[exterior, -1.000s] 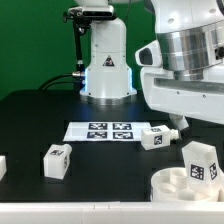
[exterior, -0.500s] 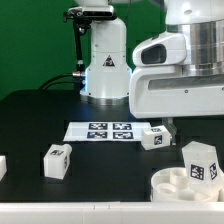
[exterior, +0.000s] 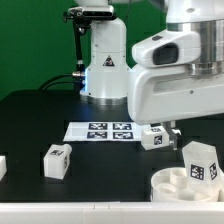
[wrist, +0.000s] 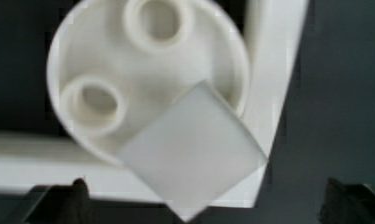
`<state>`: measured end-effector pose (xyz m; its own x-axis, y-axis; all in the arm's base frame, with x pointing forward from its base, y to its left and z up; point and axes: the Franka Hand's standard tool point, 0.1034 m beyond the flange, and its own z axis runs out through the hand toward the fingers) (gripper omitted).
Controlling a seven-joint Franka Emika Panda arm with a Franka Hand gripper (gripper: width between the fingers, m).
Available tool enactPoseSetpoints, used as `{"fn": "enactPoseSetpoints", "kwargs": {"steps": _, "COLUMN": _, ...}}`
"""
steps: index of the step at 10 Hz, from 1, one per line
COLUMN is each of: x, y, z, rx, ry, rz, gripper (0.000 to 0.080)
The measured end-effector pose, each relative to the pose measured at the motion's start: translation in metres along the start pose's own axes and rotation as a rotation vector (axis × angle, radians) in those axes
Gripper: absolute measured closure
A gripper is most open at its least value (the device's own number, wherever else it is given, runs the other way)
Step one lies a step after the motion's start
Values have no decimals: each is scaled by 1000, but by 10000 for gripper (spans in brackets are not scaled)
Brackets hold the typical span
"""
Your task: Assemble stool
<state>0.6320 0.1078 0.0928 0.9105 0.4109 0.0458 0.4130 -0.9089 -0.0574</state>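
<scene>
1. Arm [exterior: 180, 75]: my white housing fills the exterior view's upper right. The base column [exterior: 106, 60] stands at the rear of the bench [exterior: 40, 115].
2. Bench: black top, carries all loose parts.
3. Seat [exterior: 172, 186]: round white disc w/ sockets, lying flat at the exterior view's lower right. The wrist view shows the seat [wrist: 113, 60] from above w/ two round holes.
4. Marker board [exterior: 100, 131]: flat, mid-bench, four tags up.
5. Legs:
   - The upright leg [exterior: 201, 161] stands in the seat, tag toward the camera. The wrist view shows a square end [wrist: 193, 150] as a tilted diamond in front of the seat. This is prob. the same leg, but the pic is blurred.
   - The second leg [exterior: 152, 136] lies just beside the marker board's end on the exterior view's right, below my arm.
   - The third leg [exterior: 56, 160] lies well apart, toward the exterior view's left.
6. Jaws: spread wide, nothing clamped. The dark fingertips [wrist: 56, 200] sit at opposite edges of the wrist view. The diamond's lower corner falls between them; I cannot tell if there is contact.
</scene>
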Motion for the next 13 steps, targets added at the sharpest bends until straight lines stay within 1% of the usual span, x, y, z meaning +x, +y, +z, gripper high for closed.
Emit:
{"fn": "enactPoseSetpoints", "kwargs": {"steps": 1, "x": -1, "y": -4, "z": 12, "rx": -8, "ry": -20, "rz": -103, "gripper": 151}}
{"fn": "enactPoseSetpoints", "kwargs": {"steps": 2, "x": -3, "y": -6, "z": 20, "rx": -12, "ry": -32, "rz": -186, "gripper": 151}}
{"fn": "enactPoseSetpoints", "kwargs": {"steps": 3, "x": -5, "y": -2, "z": 24, "rx": -10, "ry": -36, "rz": -230, "gripper": 151}}
{"fn": "enactPoseSetpoints", "kwargs": {"steps": 4, "x": -6, "y": 3, "z": 25, "rx": -11, "ry": -35, "rz": -223, "gripper": 151}}
{"fn": "enactPoseSetpoints", "kwargs": {"steps": 5, "x": -6, "y": 2, "z": 25, "rx": -12, "ry": -36, "rz": -185, "gripper": 151}}
{"fn": "enactPoseSetpoints", "kwargs": {"steps": 6, "x": -7, "y": 3, "z": 25, "rx": -12, "ry": -36, "rz": -184, "gripper": 267}}
{"fn": "enactPoseSetpoints", "kwargs": {"steps": 7, "x": -7, "y": 3, "z": 25, "rx": -12, "ry": -36, "rz": -167, "gripper": 414}}
{"fn": "enactPoseSetpoints", "kwargs": {"steps": 8, "x": -7, "y": 3, "z": 25, "rx": -11, "ry": -35, "rz": -67, "gripper": 414}}
{"fn": "enactPoseSetpoints", "kwargs": {"steps": 9, "x": -7, "y": 2, "z": 25, "rx": -12, "ry": -35, "rz": -1, "gripper": 465}}
{"fn": "enactPoseSetpoints", "kwargs": {"steps": 10, "x": -7, "y": 2, "z": 25, "rx": -13, "ry": -34, "rz": 97, "gripper": 465}}
{"fn": "enactPoseSetpoints", "kwargs": {"steps": 11, "x": -7, "y": 1, "z": 25, "rx": -13, "ry": -33, "rz": 281, "gripper": 465}}
{"fn": "enactPoseSetpoints", "kwargs": {"steps": 13, "x": -4, "y": -9, "z": 22, "rx": -15, "ry": -63, "rz": 668, "gripper": 465}}
